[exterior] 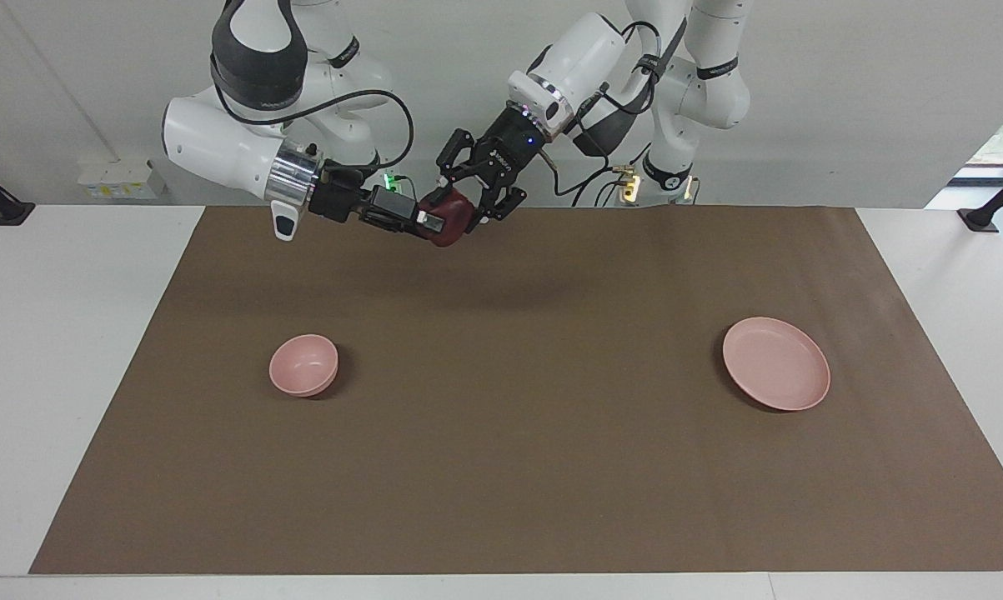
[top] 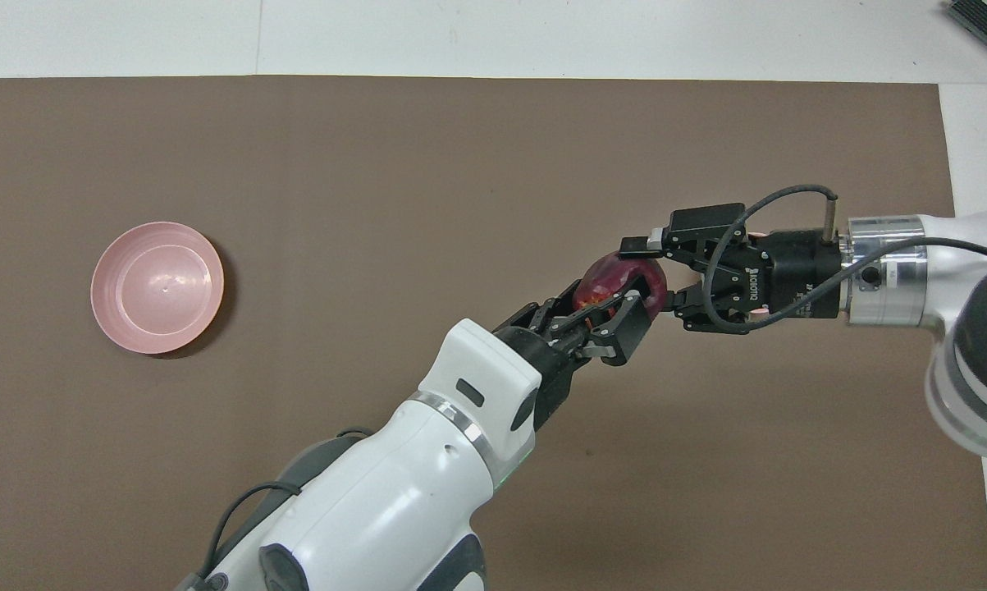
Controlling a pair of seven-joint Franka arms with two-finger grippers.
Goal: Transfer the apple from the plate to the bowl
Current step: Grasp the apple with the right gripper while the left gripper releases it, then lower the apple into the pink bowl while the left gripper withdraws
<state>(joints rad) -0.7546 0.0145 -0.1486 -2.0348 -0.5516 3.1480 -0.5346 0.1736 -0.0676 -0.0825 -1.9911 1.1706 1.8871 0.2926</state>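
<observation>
Apple [exterior: 448,223], dark red, up in the air between both grippers, over the brown mat [exterior: 518,467] at the robots' end of the table [exterior: 51,350]; in the overhead view it shows as a maroon round with a yellowish patch [top: 620,279]; left gripper [exterior: 466,208] reaches in from the left arm's base and down at a slant, its fingers pinching the apple from two sides; right gripper [exterior: 431,220] comes in level from the right arm's end, its fingers drawn in onto the apple, one fingertip [top: 634,244] lying along the apple's upper edge in the overhead view and the other against its lower edge beside the left gripper's link; so both grippers are touching the fruit at once; plate [exterior: 775,362], wide, shallow, pale pink, sits on the mat toward the left arm's end, with nothing on it; bowl [exterior: 303,364], small and deep, pale pink, sits on the mat toward the right arm's end, well apart from the plate, nothing in it; in the overhead view the right gripper's body covers the bowl; apple clear of both dishes, closer to the bowl's end than to the plate's.
</observation>
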